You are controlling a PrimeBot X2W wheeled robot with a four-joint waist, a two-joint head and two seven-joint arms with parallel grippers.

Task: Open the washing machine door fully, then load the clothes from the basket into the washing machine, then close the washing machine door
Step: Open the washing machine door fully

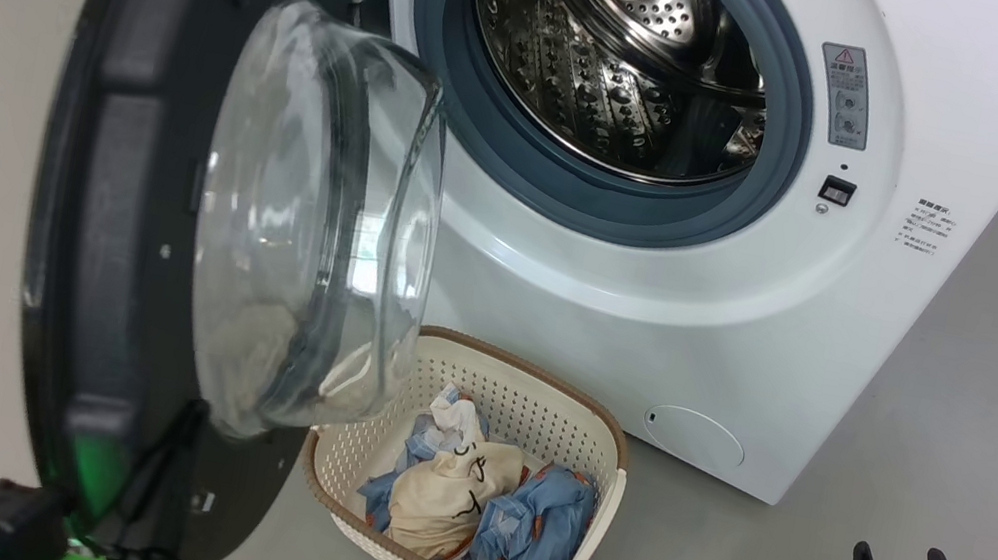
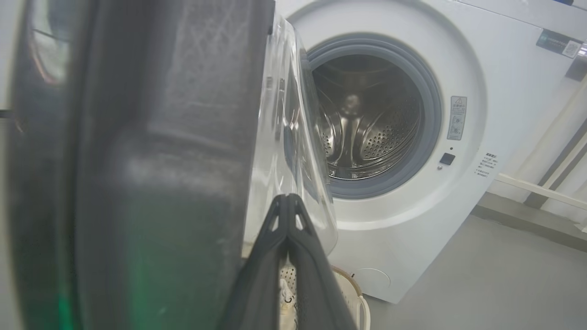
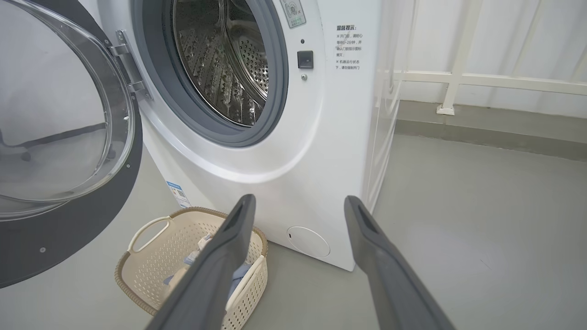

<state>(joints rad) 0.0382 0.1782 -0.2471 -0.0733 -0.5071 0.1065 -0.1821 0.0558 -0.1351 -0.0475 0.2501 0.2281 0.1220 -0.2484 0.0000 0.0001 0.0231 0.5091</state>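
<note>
Nearest, my left gripper [image 2: 288, 198], fingers pressed together, sits by the black-rimmed round glass door [image 1: 114, 155], apparently to push it wider; contact is unclear. My right gripper [image 3: 299, 200] waits, fingers spread. Beyond, the cream perforated plastic basket [image 1: 539, 406] holds crumpled garments [image 1: 448, 495] below the white front-loading washer [image 1: 650, 346].

The washing machine door [image 1: 114, 155] covers the basket [image 1: 530, 397] at its ten o'clock side; the warning sticker [image 1: 844, 95] print is too small to read.
</note>
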